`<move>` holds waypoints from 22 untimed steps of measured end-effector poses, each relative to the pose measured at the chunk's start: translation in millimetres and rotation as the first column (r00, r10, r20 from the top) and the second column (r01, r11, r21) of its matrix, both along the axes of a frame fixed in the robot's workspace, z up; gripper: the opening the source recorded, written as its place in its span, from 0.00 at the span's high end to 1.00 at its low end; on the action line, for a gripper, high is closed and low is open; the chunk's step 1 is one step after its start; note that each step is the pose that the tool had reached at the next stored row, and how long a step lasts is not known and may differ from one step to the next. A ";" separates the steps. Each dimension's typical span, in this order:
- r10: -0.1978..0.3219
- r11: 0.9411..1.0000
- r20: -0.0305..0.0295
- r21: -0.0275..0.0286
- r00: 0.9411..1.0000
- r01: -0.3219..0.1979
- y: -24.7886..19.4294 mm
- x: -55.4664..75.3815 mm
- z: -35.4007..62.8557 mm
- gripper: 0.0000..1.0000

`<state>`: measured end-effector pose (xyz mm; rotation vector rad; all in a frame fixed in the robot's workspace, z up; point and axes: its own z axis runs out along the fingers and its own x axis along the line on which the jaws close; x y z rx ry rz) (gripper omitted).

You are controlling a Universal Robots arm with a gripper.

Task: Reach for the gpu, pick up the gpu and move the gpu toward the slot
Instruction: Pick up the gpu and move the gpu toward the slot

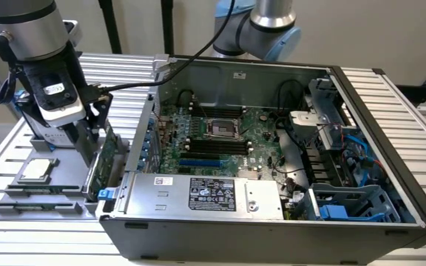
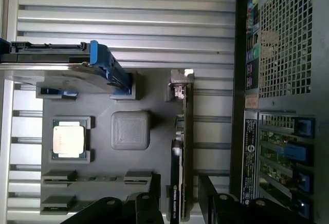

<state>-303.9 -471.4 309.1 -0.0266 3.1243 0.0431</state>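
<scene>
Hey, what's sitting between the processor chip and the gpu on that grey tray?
A raised grey square block sits between the processor chip and the gpu on the grey tray, seen in the wrist view.

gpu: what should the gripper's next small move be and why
Probably close the gripper on the gpu. In the wrist view the card stands on edge in the grey holder, between the open fingers with a gap on each side. The exterior view suggests the fingers reach down alongside it.
</scene>
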 end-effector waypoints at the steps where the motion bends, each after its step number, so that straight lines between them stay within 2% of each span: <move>1: 0.000 1.000 0.000 0.000 1.000 0.000 -0.2 0.0 -1.8 0.58; 9: -0.001 1.000 0.005 0.000 1.000 0.001 -2.2 0.0 -16.3 0.58; 16: -0.005 1.000 0.014 0.000 1.000 0.005 -5.0 0.0 -29.1 0.58; 22: -0.009 1.000 0.023 -0.001 1.000 0.009 -5.6 0.1 -39.9 0.58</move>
